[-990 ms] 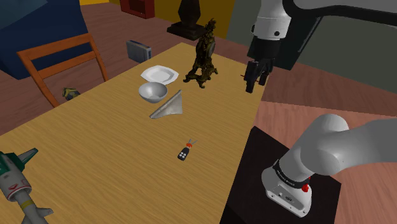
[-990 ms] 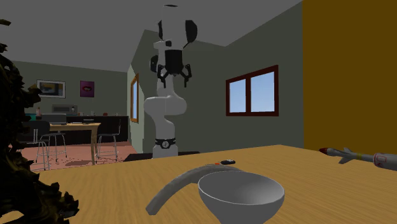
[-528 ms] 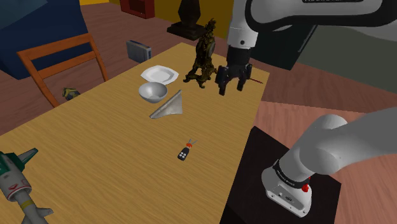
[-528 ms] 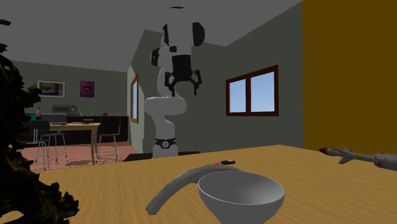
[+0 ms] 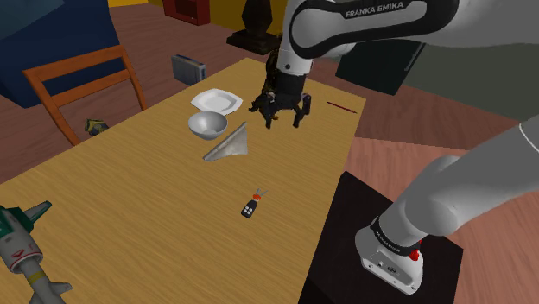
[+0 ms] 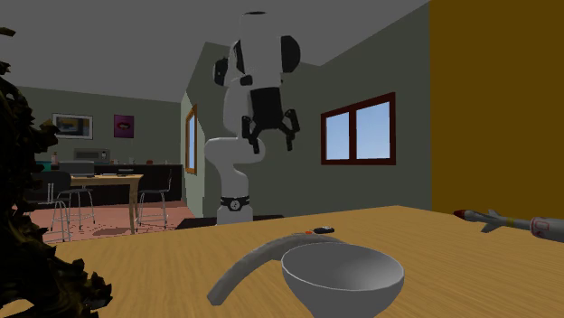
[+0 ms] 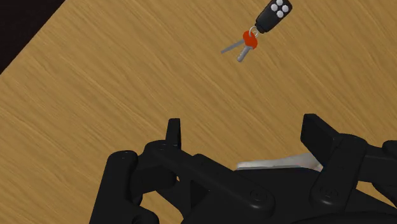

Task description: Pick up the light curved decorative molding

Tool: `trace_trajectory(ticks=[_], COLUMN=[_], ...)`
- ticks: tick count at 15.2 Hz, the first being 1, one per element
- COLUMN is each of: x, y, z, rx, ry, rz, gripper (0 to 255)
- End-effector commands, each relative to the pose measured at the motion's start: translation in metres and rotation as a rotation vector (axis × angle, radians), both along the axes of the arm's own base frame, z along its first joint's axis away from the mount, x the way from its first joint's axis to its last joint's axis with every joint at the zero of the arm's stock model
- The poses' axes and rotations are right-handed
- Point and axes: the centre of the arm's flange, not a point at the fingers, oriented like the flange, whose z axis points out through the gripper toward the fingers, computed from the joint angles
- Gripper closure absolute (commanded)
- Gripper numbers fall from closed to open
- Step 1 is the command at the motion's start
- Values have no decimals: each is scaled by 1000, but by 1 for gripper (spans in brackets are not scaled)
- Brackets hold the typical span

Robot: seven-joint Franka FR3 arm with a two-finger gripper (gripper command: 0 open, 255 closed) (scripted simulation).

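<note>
The light grey curved molding (image 5: 229, 142) lies flat on the wooden table (image 5: 129, 199), just beside the grey bowl (image 5: 207, 124). In the second exterior view the molding (image 6: 258, 262) arcs along the tabletop past the bowl (image 6: 342, 278). My black gripper (image 5: 283, 118) hangs open above the table, to the shoulder view's right of the molding and in front of the dark figurine (image 5: 278, 73). It holds nothing. The second exterior view has the gripper (image 6: 273, 142) high over the table, fingers spread. In the wrist view a pale piece of the molding (image 7: 280, 162) peeks from behind the gripper (image 7: 243, 127).
A white plate (image 5: 216, 101) sits behind the bowl. A key fob with keys (image 5: 250, 207) lies nearer the stand (image 5: 380, 250). A thin red stick (image 5: 339, 107) rests by the table's right edge. A toy rocket (image 5: 22, 250) and a wooden chair (image 5: 82, 86) are at the left.
The arm has swung to the shoulder view's left and lower, from beyond the table's right edge to above the table by the figurine. The fingers stay apart.
</note>
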Motion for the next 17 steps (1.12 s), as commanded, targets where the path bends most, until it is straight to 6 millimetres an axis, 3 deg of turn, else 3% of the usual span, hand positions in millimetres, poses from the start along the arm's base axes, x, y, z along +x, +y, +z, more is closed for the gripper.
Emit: trace_trajectory(ticks=[1,9,17], x=[20,104,183], y=[3,-7,-37], z=[-14,-66,-118], rx=[2,10,17], ry=[-1,-4,-7], rz=[-66,-316,-566], gripper=[0,0,0])
